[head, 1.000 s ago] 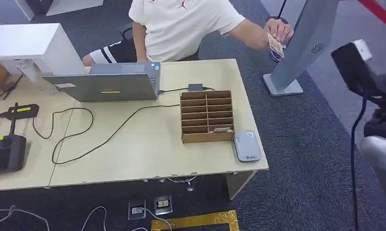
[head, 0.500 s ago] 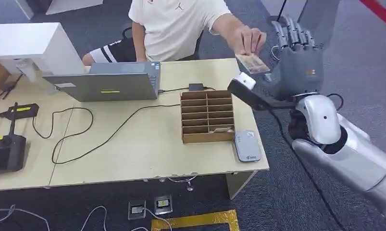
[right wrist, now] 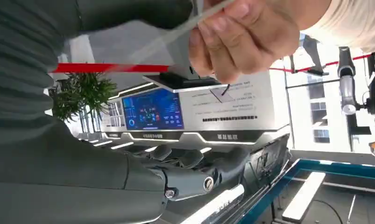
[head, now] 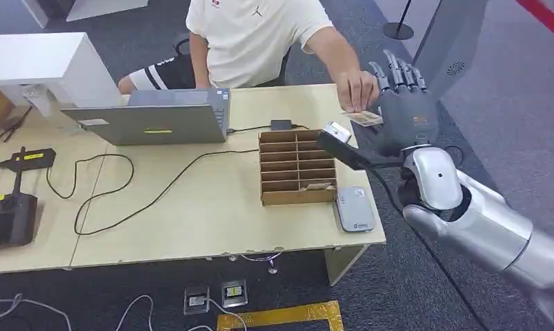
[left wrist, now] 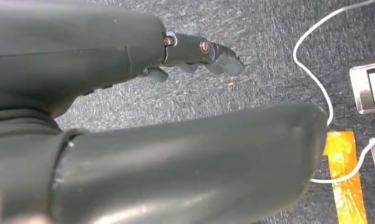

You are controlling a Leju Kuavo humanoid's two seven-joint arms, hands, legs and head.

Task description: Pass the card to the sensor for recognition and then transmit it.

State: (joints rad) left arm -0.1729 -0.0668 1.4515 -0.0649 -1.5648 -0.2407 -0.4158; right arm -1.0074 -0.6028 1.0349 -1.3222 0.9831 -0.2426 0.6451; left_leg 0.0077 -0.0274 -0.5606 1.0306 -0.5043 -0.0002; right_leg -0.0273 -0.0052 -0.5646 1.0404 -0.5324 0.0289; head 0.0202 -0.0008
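Grey right robot hand (head: 401,114), one card (head: 363,118), one person's hand (head: 359,91)

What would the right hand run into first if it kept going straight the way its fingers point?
Probably the grey kiosk post; the fingers point up and away toward it. Depth is unclear.

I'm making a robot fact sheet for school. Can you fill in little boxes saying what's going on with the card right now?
card: held by the person's hand, offered at the right hand
right hand: raised beside the table's far right corner, fingers apart
grip on card: not yet visible
left hand: hanging over the carpet, holding nothing
sensor: grey pad beside the cardboard organizer
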